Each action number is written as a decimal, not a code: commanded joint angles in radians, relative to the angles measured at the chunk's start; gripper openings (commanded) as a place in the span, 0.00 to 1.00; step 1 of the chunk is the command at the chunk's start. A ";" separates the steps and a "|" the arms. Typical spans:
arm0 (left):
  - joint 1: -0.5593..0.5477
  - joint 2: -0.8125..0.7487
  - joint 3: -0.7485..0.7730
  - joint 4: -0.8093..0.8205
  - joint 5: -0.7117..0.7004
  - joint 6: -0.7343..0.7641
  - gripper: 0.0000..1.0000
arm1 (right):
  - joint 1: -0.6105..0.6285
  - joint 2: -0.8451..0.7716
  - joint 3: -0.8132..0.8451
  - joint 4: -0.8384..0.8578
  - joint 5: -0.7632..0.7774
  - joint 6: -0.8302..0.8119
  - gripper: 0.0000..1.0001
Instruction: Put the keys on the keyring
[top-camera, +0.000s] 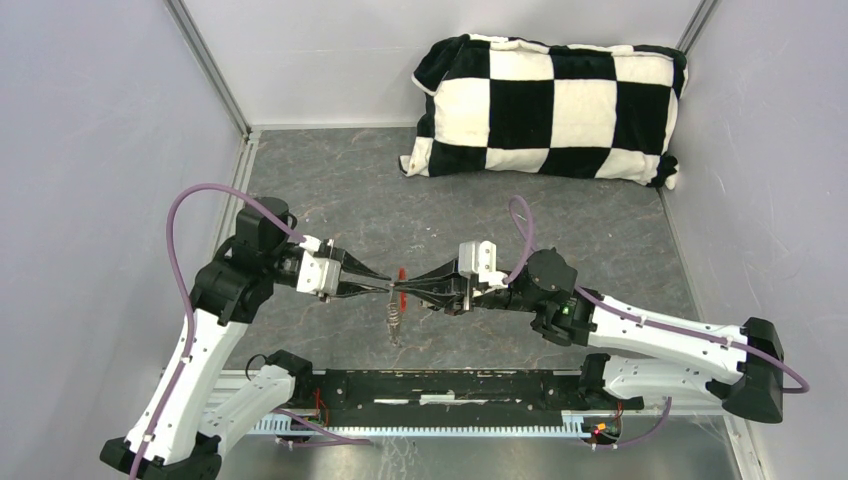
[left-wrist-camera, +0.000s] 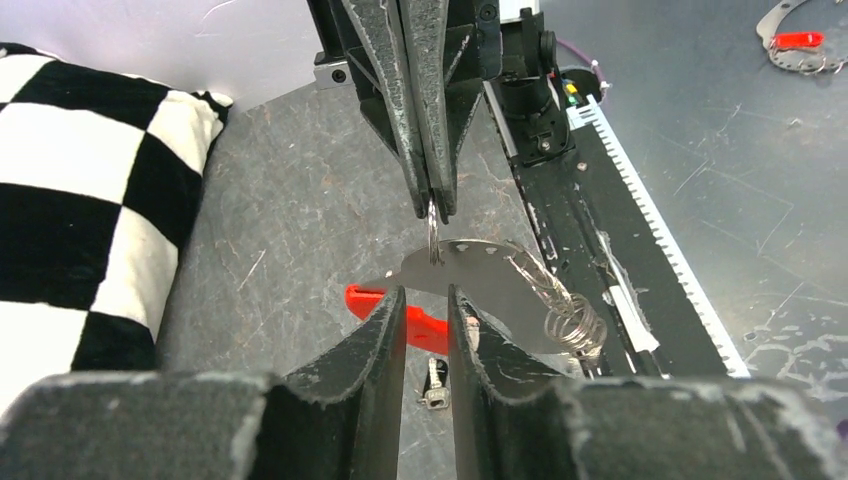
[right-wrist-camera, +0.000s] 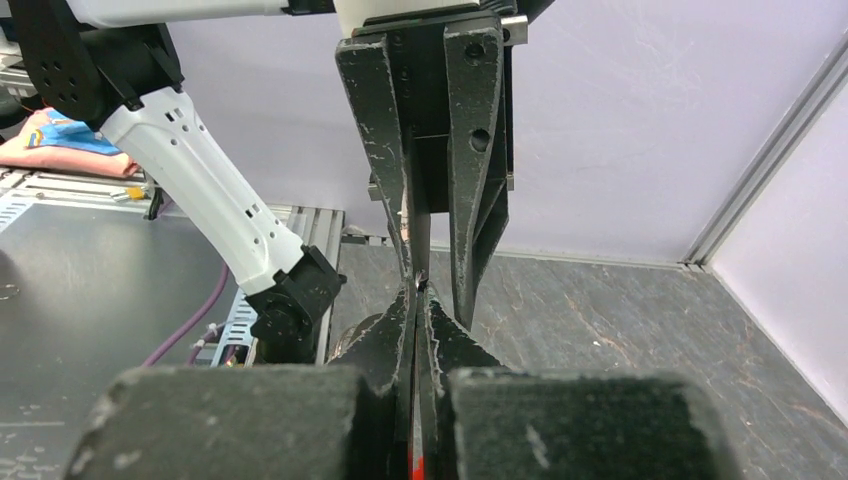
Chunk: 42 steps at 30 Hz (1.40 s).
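Ideally, the keyring (left-wrist-camera: 425, 330), held aloft between the arms by one thin ring clenched in the right gripper (left-wrist-camera: 432, 208) at its 3 o'clock, gets a rigid pinch while the left gripper (left-wrist-camera: 425, 300), jaws parted and empty at 9 o'clock, takes the keyring squarely by that same thin ring.

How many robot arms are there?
2. The left arm reaches in from the left and the right arm from the right, meeting tip to tip in the middle. No other arm seems hidden.
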 joint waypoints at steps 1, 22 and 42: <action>-0.004 0.003 0.039 0.060 0.052 -0.106 0.28 | 0.001 -0.001 0.003 0.136 -0.017 0.028 0.00; -0.003 -0.013 0.035 0.066 0.068 -0.133 0.07 | 0.001 0.059 0.002 0.226 -0.021 0.076 0.00; -0.003 0.004 0.049 0.066 0.000 -0.104 0.02 | -0.024 0.088 0.440 -0.685 -0.030 -0.219 0.48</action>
